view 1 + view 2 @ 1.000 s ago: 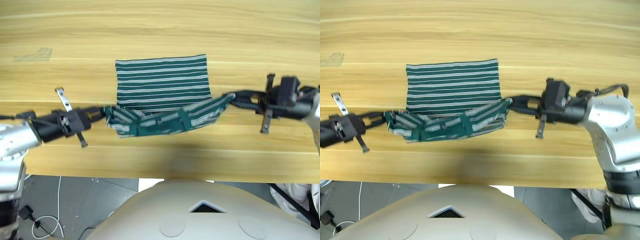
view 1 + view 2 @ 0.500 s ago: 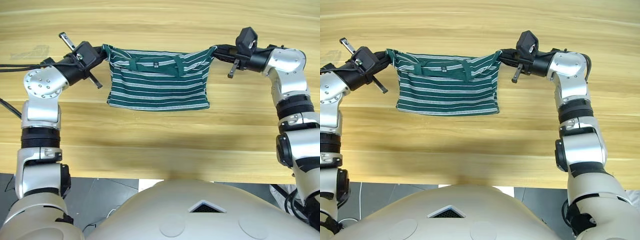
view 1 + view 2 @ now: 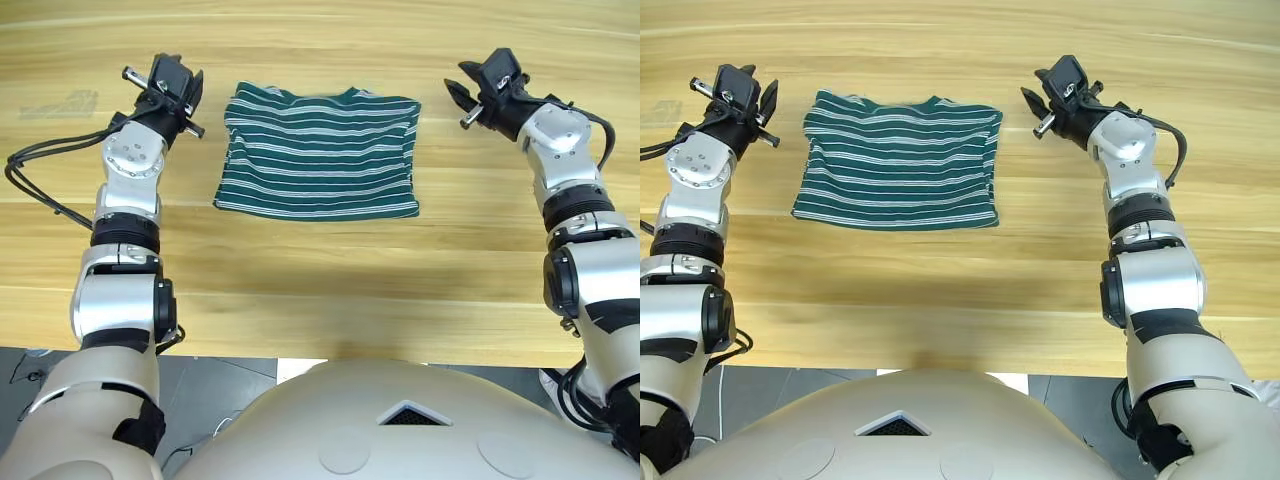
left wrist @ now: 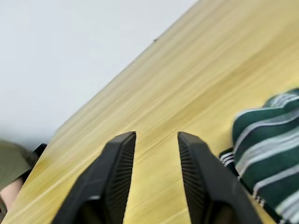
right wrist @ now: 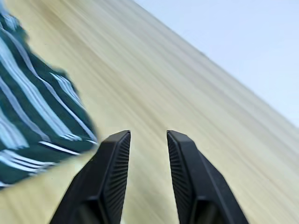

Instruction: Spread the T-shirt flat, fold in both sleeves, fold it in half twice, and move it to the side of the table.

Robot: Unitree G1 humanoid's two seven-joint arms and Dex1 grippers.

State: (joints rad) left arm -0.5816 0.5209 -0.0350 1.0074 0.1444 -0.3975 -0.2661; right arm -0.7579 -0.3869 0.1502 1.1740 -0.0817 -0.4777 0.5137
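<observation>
The green-and-white striped T-shirt [image 3: 318, 152] lies folded in a flat rectangle on the wooden table [image 3: 320, 270], its collar edge on the far side. My left gripper [image 3: 182, 78] hovers just left of the shirt's far left corner, open and holding nothing. In the left wrist view the fingers [image 4: 119, 163] frame bare wood, with the shirt's edge [image 4: 268, 158] to one side. My right gripper [image 3: 455, 80] is just right of the far right corner, also open and holding nothing. Its wrist view shows the shirt's corner [image 5: 28, 121] beside the fingers [image 5: 114, 168].
Bare wooden tabletop surrounds the shirt on all sides, with wide room to the left, right and near side. The table's near edge [image 3: 300, 355] runs in front of me. A faint pale patch [image 3: 65, 108] marks the wood at the far left.
Both grippers carried the shirt's near edge over to the far side, folding it in half. They have since let go, opened, and drawn slightly outward from the far corners.
</observation>
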